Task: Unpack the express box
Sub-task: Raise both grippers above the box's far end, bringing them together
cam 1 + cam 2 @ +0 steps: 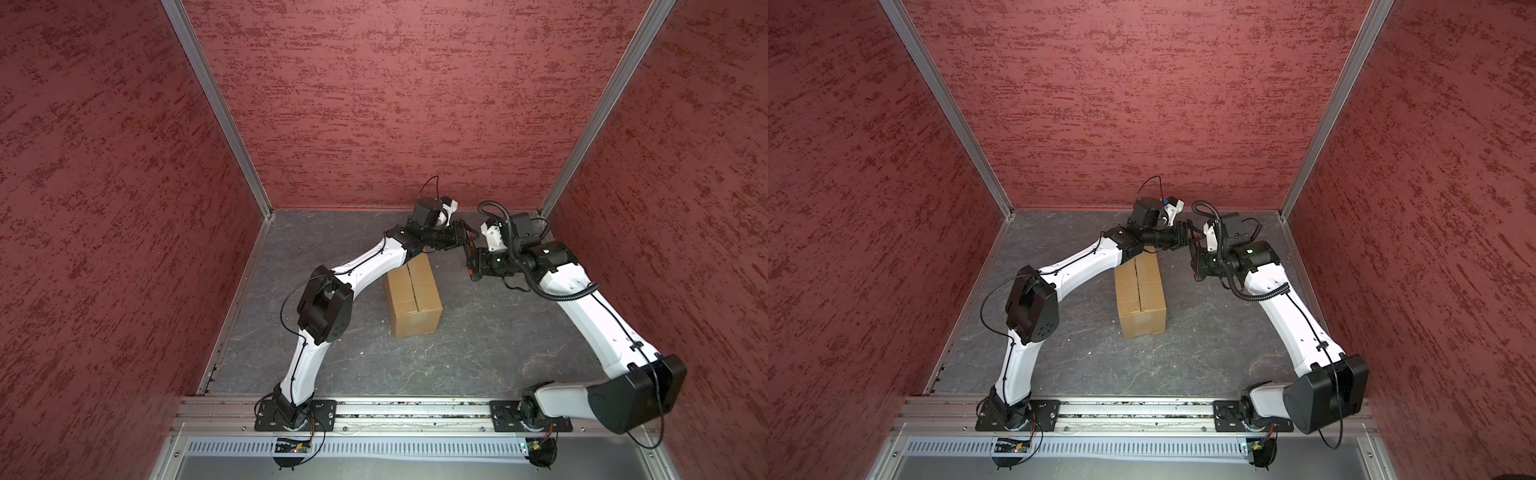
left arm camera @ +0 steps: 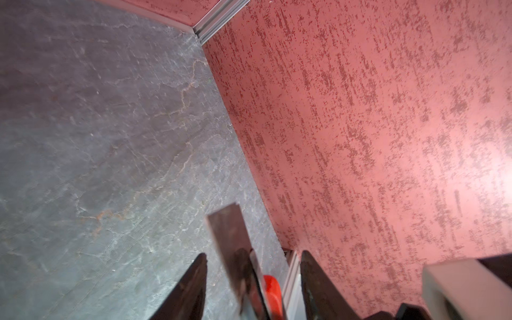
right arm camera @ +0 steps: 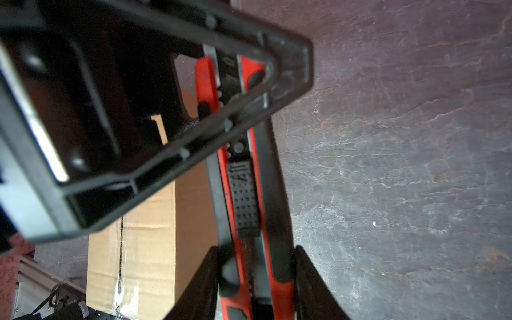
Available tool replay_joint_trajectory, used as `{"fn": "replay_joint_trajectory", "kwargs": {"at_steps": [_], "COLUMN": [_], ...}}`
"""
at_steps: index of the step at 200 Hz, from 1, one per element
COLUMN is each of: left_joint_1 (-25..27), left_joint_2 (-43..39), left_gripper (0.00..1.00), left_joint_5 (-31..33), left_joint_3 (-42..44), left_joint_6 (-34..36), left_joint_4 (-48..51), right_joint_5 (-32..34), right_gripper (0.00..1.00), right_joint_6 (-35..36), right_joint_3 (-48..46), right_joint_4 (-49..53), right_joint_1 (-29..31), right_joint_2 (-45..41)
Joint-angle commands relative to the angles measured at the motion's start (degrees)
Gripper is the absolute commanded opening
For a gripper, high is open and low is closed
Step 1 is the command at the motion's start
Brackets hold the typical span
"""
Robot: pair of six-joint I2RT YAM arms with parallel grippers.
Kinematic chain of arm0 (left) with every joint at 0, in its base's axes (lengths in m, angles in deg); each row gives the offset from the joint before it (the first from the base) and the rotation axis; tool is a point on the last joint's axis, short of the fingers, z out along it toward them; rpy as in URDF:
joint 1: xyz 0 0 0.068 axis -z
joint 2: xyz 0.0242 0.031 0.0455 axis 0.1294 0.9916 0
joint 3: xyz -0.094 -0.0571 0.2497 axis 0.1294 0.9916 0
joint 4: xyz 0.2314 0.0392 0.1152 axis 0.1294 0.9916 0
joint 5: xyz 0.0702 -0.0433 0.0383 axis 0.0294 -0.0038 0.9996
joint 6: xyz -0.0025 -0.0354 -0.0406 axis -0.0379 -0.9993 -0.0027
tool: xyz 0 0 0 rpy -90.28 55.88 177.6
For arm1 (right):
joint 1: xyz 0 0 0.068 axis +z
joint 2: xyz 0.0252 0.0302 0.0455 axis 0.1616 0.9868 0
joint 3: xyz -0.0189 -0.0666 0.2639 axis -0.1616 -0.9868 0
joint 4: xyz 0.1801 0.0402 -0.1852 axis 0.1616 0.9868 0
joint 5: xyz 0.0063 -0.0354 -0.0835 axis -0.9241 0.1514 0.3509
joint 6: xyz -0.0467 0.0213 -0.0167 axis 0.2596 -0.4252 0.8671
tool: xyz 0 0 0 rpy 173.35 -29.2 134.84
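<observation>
Beyond express box, arms arched inward, right gripper clamping knife, left gripper half-open

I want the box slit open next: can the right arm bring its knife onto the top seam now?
Probably not yet: the left gripper's jaws straddle the front end of the utility knife in the right gripper, and the left arm overhangs the express box's far end.
</observation>
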Motion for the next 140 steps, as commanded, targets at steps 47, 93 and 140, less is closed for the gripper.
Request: {"fn": "replay_joint_trajectory", "kwargs": {"at_steps": [47, 93, 140], "left_joint_1": [-0.04, -0.83, -1.46], "left_joint_2": [0.99, 1.51, 1.43], "left_gripper": [0.27, 0.07, 0.00], "left_joint_5": [-2.70, -3.60, -4.38], "left_joint_3": [-0.20, 0.41, 1.18], "left_joint_6": [-1.75, -3.16, -3.96], "left_joint_4": [-4.51, -5.86, -6.80], "right_joint_5": [-0.89, -0.90, -1.08], "right_gripper": [0.08, 0.08, 0.13], "right_joint_6": [0.28, -0.23, -1.05], "right_joint_3": [0.75, 0.42, -0.47], "right_joint_4": [-3.68, -5.08, -6.38], "right_joint_1": [0.38, 0.38, 0.38], "right_joint_2": [-0.42, -0.43, -1.09]}}
